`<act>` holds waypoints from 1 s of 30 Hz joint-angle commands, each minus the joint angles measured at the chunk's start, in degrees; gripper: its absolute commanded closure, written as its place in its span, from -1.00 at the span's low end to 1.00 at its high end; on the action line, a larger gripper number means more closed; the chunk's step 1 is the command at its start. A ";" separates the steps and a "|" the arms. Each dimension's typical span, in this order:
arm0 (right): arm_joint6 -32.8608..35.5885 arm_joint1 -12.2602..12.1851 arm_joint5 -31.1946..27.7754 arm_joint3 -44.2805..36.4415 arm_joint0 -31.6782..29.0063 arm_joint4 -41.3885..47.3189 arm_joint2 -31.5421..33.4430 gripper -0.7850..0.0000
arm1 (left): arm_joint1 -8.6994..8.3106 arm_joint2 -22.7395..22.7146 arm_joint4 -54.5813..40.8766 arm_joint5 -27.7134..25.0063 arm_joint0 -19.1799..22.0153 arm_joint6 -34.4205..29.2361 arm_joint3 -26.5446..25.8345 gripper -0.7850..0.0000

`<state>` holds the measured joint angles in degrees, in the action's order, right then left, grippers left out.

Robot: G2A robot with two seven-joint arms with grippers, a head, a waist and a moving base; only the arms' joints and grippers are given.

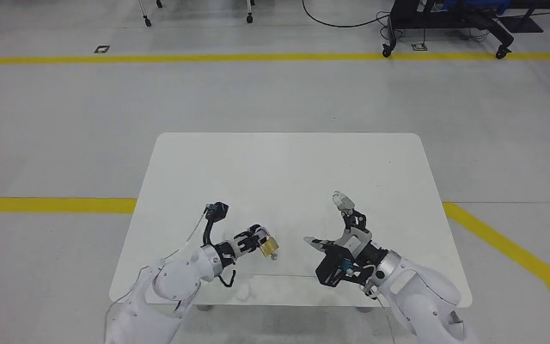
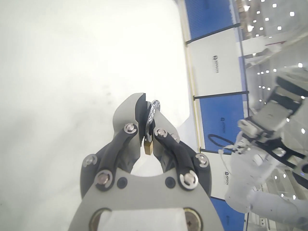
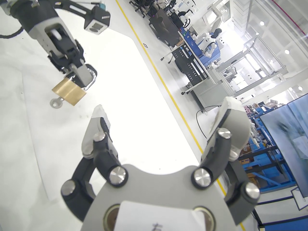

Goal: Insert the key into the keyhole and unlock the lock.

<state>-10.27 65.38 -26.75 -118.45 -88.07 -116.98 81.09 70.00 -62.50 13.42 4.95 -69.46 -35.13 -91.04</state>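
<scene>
Grey-fingered left gripper (image 3: 79,75) pinches the chrome shackle (image 3: 93,79) of a blocky brass padlock (image 3: 69,92); a round-headed silver key (image 3: 56,102) juts from the padlock's base. Near the padlock, over the white table (image 1: 284,163), the right gripper (image 3: 164,110) spreads wide, holding nothing.

The lock (image 3: 69,91) has a brass-yellow body and a shiny silver shackle; the key (image 3: 55,102) is silver-grey. The table (image 1: 284,163) is plain white. The left gripper (image 2: 149,110) and right gripper (image 3: 163,108) are pale grey with black links and silver pins. The floor (image 1: 86,129) is light grey with yellow stripes (image 1: 258,58), one far, one level with the table.
</scene>
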 commanded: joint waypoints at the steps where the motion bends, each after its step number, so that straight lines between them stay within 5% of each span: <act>1: -0.01 0.00 0.00 -0.01 -0.01 0.00 0.02 -1.00 | 0.51 3.04 2.86 4.98 2.89 -1.23 3.04 1.00; 4: -0.01 0.00 0.00 -0.01 -0.01 0.00 0.02 -1.00 | 1.17 5.96 5.23 8.51 5.79 -2.25 6.30 0.95; 5: -0.01 0.00 0.00 -0.01 -0.01 0.00 0.02 -1.00 | 1.29 6.38 5.37 9.06 6.28 -2.55 6.81 0.16; 6: -0.01 0.00 0.00 -0.01 -0.01 0.00 0.02 -1.00 | 1.45 6.87 5.43 9.60 6.96 -3.06 7.37 -0.13; 7: -0.01 0.00 0.00 -0.01 -0.01 0.00 0.02 -1.00 | 1.63 7.19 5.26 9.98 7.57 -3.14 7.92 -1.00; 11: -0.01 0.00 0.00 -0.01 -0.01 0.00 0.02 -1.00 | 1.82 6.73 3.22 9.55 7.84 -3.31 7.75 -1.00; 15: -0.01 0.00 0.00 -0.01 -0.01 0.00 0.02 -1.00 | 1.14 2.64 -0.22 5.98 4.74 -2.00 2.10 -1.00; 21: -0.01 0.00 0.00 -0.01 -0.01 0.00 0.02 -1.00 | -1.66 -9.05 5.07 -2.76 -8.21 2.81 -15.42 -1.00; 25: -0.01 0.00 0.00 -0.01 -0.01 0.00 0.02 -1.00 | -3.53 -19.44 18.36 -11.34 -19.51 9.67 -26.33 -1.00; 30: -0.68 0.29 1.48 2.50 0.70 8.43 1.78 -1.00 | -4.41 -29.29 28.99 -17.26 -28.36 20.80 -28.39 -1.00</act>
<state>-10.53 65.54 -25.76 -117.43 -87.78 -114.10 81.69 65.70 -89.17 41.17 -10.64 -95.70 -17.76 -119.75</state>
